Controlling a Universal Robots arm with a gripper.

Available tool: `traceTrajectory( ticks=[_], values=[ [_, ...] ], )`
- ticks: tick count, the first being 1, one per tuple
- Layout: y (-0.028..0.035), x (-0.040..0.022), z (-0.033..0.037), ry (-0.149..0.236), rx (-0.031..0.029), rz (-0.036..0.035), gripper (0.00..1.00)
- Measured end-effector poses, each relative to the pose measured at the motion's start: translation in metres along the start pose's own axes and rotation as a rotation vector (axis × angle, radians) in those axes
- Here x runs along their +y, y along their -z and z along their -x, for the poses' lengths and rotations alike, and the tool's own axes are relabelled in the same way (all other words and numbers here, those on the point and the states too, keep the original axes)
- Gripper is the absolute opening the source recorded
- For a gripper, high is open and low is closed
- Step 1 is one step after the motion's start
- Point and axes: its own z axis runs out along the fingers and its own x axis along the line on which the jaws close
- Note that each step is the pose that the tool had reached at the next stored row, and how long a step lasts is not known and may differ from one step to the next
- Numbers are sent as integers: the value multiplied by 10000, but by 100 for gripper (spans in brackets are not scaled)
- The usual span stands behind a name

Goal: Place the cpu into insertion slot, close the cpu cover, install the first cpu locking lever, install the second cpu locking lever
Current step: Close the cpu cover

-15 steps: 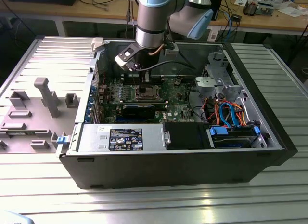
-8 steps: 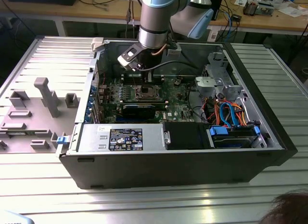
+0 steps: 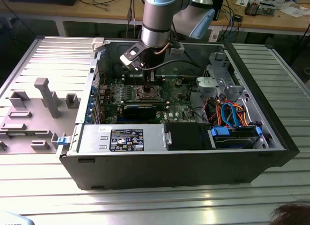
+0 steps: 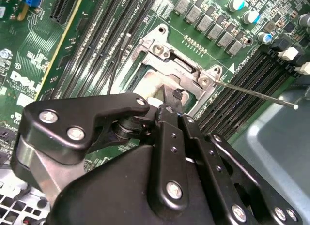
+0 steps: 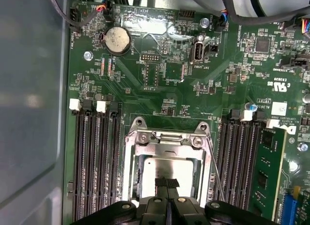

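cpu [image 5: 164,166] lies flat in the insertion slot [image 3: 147,93], its silvery top showing through the square window of the cpu cover [image 5: 167,140], which lies down over it on the green board [image 5: 160,65]. in both wrist views the gripper's own black body hides the near edge of the chip and of the cover. whether the fingertips [image 5: 162,182] touch the metal or hang just above it cannot be made out. the gripper [image 5: 167,182] has its two fingers pressed together, with nothing seen between them, right over the cpu. a thin lever rod [image 4: 256,93] juts out sideways from one corner of the cover. in the exterior view the arm [image 3: 156,22] reaches straight down into the open computer case [image 3: 271,138], partly covering the slot
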Motion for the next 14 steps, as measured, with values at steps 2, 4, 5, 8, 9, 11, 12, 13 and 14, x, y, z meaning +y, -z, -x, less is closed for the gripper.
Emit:
traceTrajectory(
  ticks=[2, 4, 5, 8, 9, 11, 12, 13, 14],
  values=[
    [13, 1, 0, 1, 2, 2, 11],
    [14, 1, 1, 0, 0, 0, 11],
    [14, 1, 1, 0, 0, 0, 11],
    [16, 2, 1, 0, 0, 1, 11],
    [17, 3, 1, 1, 0, 0, 11],
    [20, 4, 1, 0, 0, 0, 11],
    [21, 4, 1, 0, 0, 0, 11],
    [23, 4, 1, 0, -1, 0, 11],
    [25, 4, 1, 0, -1, 0, 11]
  ],
)
